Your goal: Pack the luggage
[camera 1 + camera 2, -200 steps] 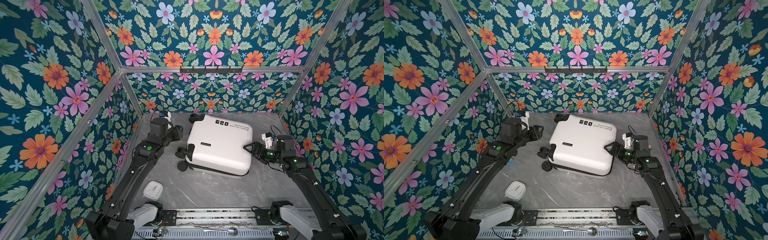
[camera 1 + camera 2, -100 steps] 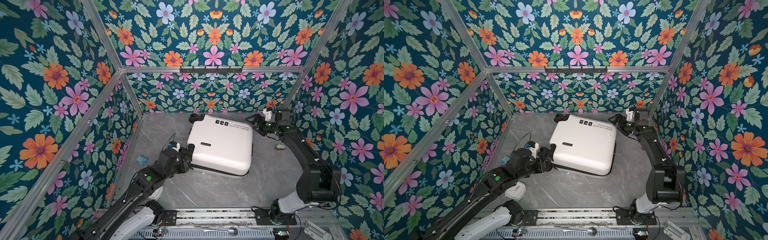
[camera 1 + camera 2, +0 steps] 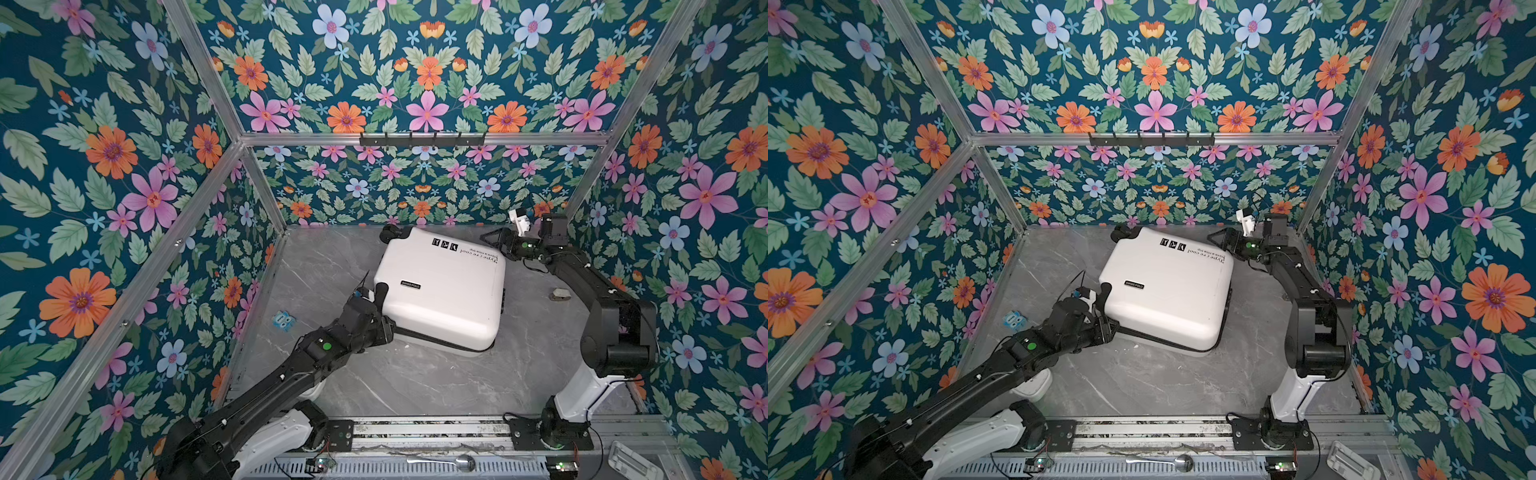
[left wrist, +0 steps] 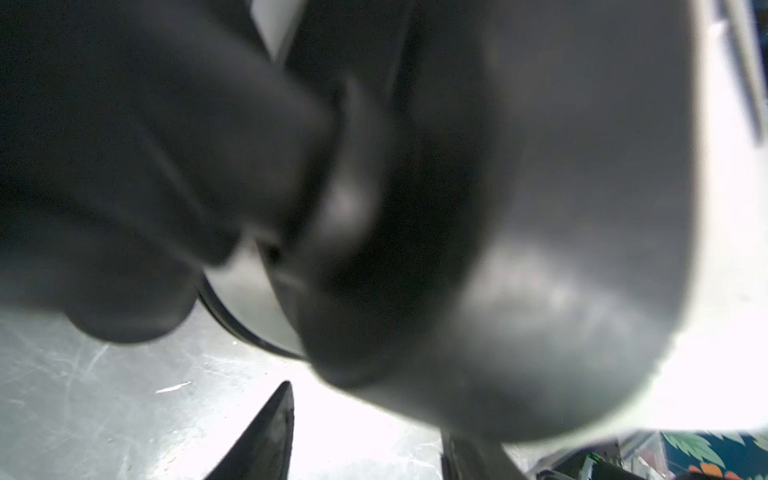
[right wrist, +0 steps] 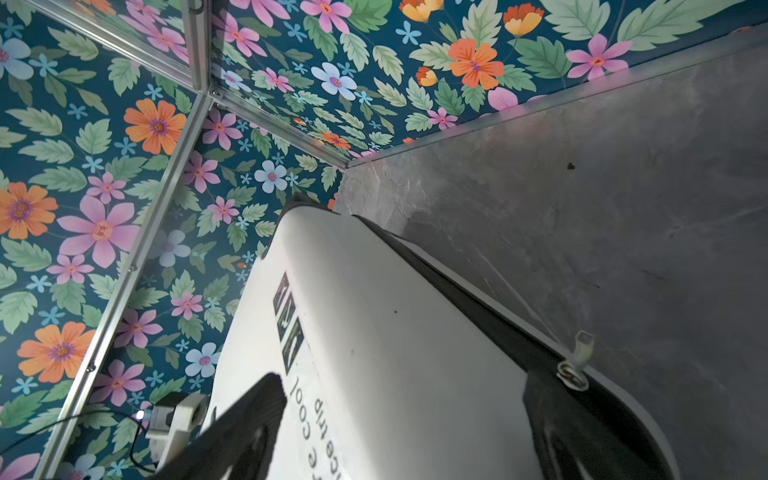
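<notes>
Far to the left, close to the flowered wall, a small blue item (image 3: 284, 321) lies alone on the gray marbled surface (image 3: 415, 382). Next comes the left arm, reaching in low from the front, and its left hand (image 3: 384, 324) is pressed up against the near left corner of the luggage (image 3: 440, 291), just below a black wheel (image 3: 380, 289). The left wrist view is a dark blur with two fingertips (image 4: 266, 432) showing, so I cannot tell whether that hand is clenched on anything. The luggage lies flat and closed toward the back of the surface, white shell up, turned a little askew, with its wheels to the left and its printed text near the far edge. At its far right corner sits the right hand (image 3: 494, 241), closed on the case. In the right wrist view its fingers (image 5: 249, 415) stand wide apart astride the black zipper band, with a silver zipper pull (image 5: 577, 357) beside them. Further right, a small gray object (image 3: 559, 295) rests well apart from the case.
</notes>
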Robot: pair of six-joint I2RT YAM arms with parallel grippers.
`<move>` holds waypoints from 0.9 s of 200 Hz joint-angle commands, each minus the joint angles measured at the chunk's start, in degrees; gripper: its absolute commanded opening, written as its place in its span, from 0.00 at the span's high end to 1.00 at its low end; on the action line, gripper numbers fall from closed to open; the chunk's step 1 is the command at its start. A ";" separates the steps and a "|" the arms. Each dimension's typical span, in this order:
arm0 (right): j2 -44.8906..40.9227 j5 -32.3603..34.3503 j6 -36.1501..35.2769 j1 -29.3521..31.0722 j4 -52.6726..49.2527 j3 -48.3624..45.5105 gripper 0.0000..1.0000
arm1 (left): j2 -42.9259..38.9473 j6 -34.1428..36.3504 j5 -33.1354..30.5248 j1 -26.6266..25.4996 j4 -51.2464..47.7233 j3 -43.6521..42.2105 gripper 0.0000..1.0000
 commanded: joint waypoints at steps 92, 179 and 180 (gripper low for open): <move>-17.58 -1.73 0.95 6.36 2.28 -20.10 0.10 | 13.33 8.61 5.06 9.62 10.78 8.75 0.43; -31.95 2.28 5.99 8.00 4.05 -33.36 0.10 | 28.52 14.08 7.94 10.63 12.57 20.94 0.42; -32.12 2.32 6.02 8.02 4.04 -33.41 0.10 | 28.63 14.08 8.02 10.64 12.55 21.12 0.42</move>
